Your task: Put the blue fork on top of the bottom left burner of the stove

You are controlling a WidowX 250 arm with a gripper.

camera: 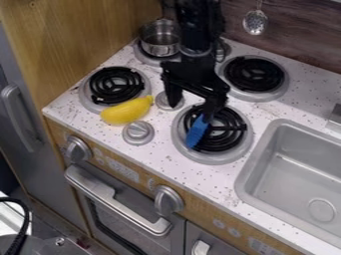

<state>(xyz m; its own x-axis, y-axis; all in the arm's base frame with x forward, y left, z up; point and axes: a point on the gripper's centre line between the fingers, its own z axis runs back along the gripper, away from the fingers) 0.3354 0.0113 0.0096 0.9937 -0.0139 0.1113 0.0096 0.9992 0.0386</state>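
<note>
The black gripper [191, 112] hangs over the front of the stove with its fingers spread apart, one near the small middle knob and the other over the bottom right burner [231, 130]. Below the latter fingertip, the blue fork [196, 132] lies at a slant across the left part of that burner. Its upper end meets the fingertip in this view; whether they touch I cannot tell. At the left is the bottom left burner [116, 83], a black coil in a grey ring, with a yellow banana-like toy [126, 110] against its front edge.
A metal pot [160, 40] stands on the back left burner, behind the gripper. The back right burner [254, 73] is beside the arm. Two grey knobs rise between the front burners, one a round knob [138, 132]. A sink [293, 172] borders the stove at right.
</note>
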